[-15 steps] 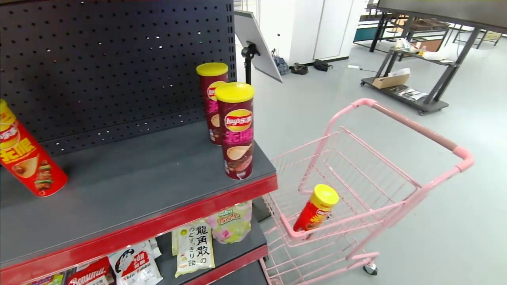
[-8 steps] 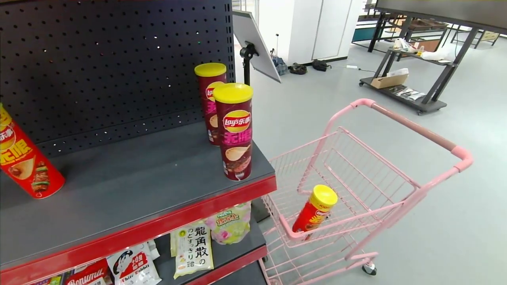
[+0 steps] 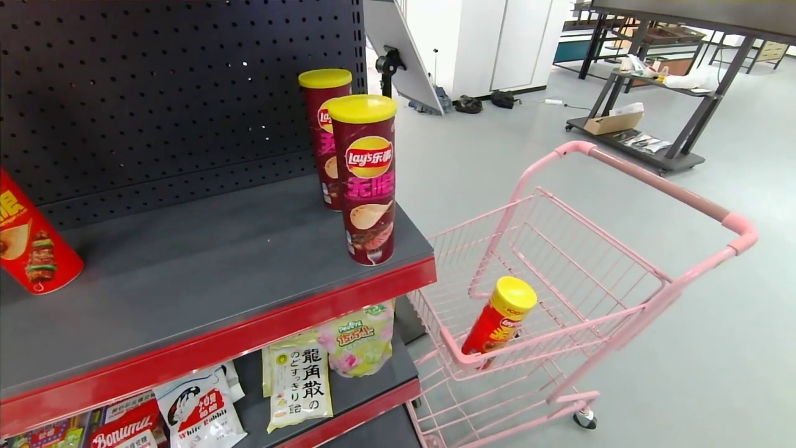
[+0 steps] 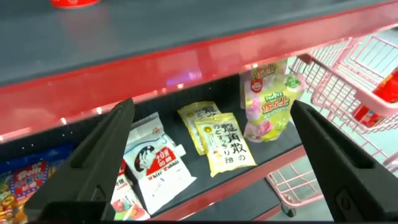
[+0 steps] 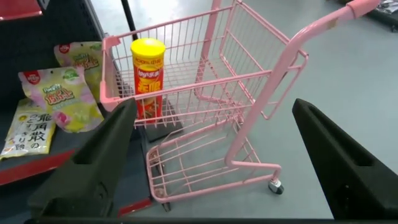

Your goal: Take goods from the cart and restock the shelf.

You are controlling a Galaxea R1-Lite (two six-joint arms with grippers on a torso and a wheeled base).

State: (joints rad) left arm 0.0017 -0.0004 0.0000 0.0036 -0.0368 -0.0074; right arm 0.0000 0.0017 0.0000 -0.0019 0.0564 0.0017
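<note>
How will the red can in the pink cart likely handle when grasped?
The red can is a tall, narrow cylinder, so a sideways nudge would probably tip it against the cart's wire wall. Its glossy side may slip in a loose grip. It looks stiff, not floppy.

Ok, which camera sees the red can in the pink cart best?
Right wrist view: the red can is close, lid and label clear through the pink cart wires. Head view: the rim crosses the can's bottom. Left wrist view: just a red sliver.

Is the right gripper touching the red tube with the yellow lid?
Apart. In the right wrist view, the right gripper sits outside the pink wire cart holding the yellow-lidded red tube.
</note>
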